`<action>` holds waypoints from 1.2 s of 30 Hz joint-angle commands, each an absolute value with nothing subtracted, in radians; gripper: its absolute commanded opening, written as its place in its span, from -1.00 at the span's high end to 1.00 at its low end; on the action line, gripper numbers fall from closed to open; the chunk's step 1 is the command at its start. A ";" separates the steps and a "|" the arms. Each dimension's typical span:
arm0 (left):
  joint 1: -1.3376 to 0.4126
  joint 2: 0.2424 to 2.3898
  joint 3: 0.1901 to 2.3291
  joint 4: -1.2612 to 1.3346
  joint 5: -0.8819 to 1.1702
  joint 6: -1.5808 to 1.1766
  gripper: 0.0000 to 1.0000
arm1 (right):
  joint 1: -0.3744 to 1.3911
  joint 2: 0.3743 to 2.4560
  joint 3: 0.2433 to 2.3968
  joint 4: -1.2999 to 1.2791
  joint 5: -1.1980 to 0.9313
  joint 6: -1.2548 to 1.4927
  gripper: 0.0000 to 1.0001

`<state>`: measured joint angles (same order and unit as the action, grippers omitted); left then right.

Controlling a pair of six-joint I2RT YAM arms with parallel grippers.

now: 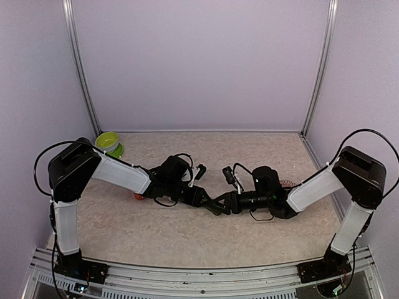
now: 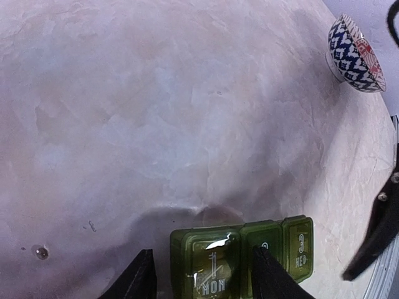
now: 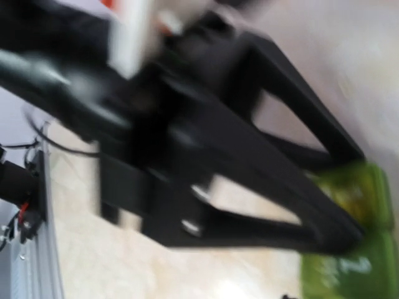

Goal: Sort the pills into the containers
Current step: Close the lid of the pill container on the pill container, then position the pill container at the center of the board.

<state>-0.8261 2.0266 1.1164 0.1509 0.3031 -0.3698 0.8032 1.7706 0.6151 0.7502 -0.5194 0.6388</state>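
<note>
The containers (image 2: 240, 255) are a row of three dark green boxes; the first reads "1 MON" and the third "3 WED". My left gripper (image 2: 202, 250) stands over the first box. Its left finger (image 2: 140, 277) is a little clear of the box's side, and its right finger (image 2: 271, 274) overlaps the second box. In the top view both grippers meet at the table's middle, left gripper (image 1: 209, 200) and right gripper (image 1: 225, 203), hiding the boxes. The blurred right wrist view shows the containers (image 3: 349, 249) behind the left gripper's black body. No pills show clearly.
A blue-and-white patterned bowl (image 2: 354, 53) stands to the right, behind the right arm. A lime-green bowl (image 1: 107, 141) sits at the back left corner. A small orange thing (image 1: 138, 196) lies beside the left forearm. A tiny bead (image 2: 42, 252) lies on the table.
</note>
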 commanded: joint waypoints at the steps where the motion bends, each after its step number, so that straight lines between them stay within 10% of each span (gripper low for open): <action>1: -0.811 2.049 1.094 0.094 0.261 -0.364 -0.05 | 0.816 1.662 0.648 0.602 -0.514 0.580 -0.16; 23: -0.798 1.806 1.019 0.129 0.251 -0.410 -0.96 | 0.952 1.616 0.643 0.203 0.008 0.466 -0.56; 36: -0.806 1.723 1.013 0.126 0.256 -0.423 -0.98 | 0.973 1.822 0.825 0.095 0.161 0.419 -0.59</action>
